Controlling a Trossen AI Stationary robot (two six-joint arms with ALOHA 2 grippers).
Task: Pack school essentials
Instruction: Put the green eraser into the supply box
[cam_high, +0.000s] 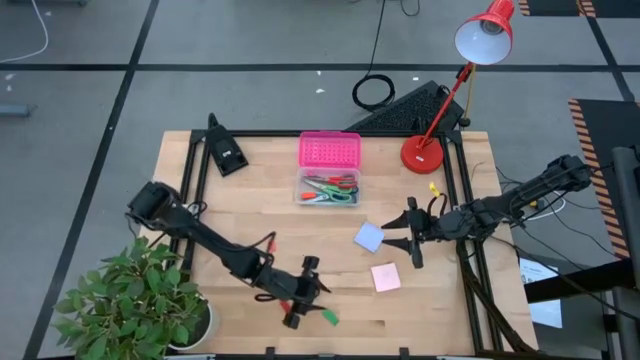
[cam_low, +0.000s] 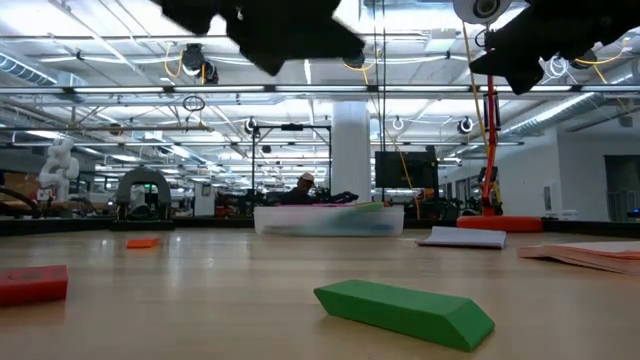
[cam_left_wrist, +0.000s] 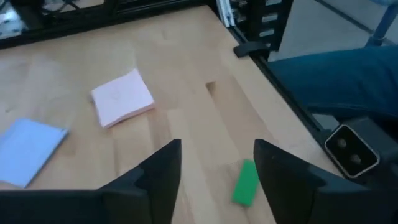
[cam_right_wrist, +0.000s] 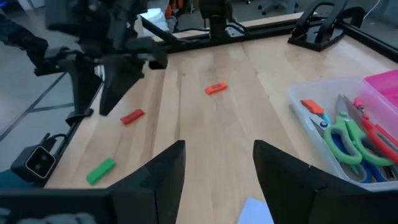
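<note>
A green eraser (cam_left_wrist: 245, 182) lies flat on the table near its front edge, just ahead of my open left gripper (cam_high: 303, 292), which hovers above the table. A red eraser (cam_right_wrist: 132, 116) lies beside that gripper and an orange one (cam_right_wrist: 215, 89) farther back. The blue notepad (cam_high: 368, 236) and pink notepad (cam_high: 386, 277) lie flat at centre right. My right gripper (cam_high: 410, 232) is open, raised beside the blue notepad. Scissors (cam_right_wrist: 348, 130) with green and red handles lie in the clear box (cam_high: 329, 185).
The clear box has its pink lid (cam_high: 329, 150) open at the far centre. A red desk lamp (cam_high: 430, 150) stands at the far right, a black stand (cam_high: 225, 152) at the far left, and a potted plant (cam_high: 140, 300) at the near left corner.
</note>
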